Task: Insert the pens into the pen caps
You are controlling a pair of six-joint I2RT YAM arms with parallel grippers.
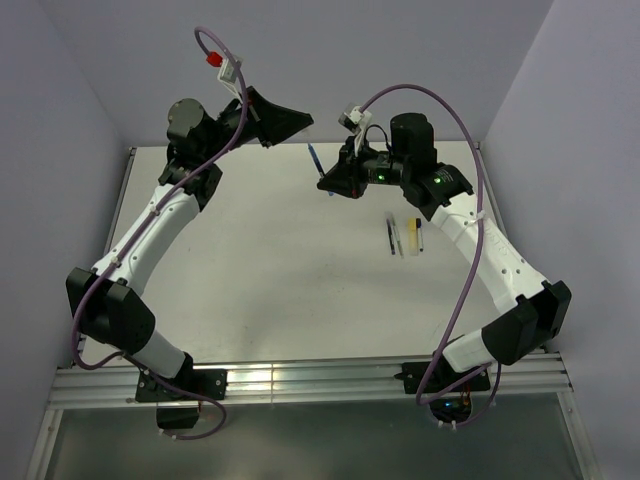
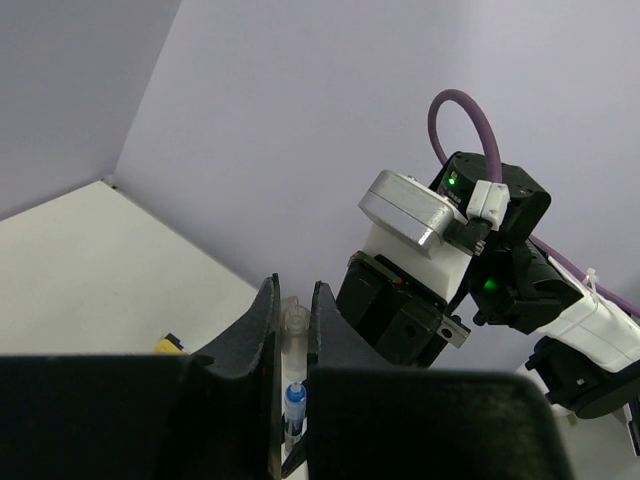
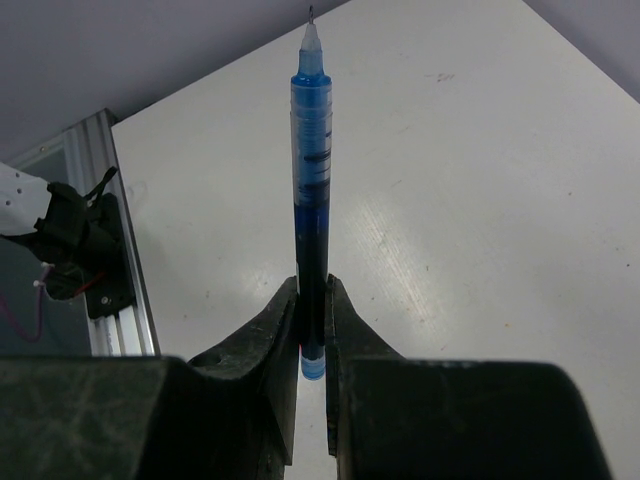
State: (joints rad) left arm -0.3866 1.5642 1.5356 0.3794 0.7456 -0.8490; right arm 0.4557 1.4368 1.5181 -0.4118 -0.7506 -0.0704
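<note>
the left gripper (image 2: 293,300), raised at far left, has its jaws nearly closed on a clear cap (image 2: 293,350). the right gripper (image 3: 311,295), far centre, clamps a blue pen (image 3: 310,150). other pens (image 1: 392,235) lie on the table (image 1: 270,280) at right.

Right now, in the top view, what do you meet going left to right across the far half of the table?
Left gripper, shut on a clear cap → blue pen → right gripper holding it → loose pens on the table.
</note>
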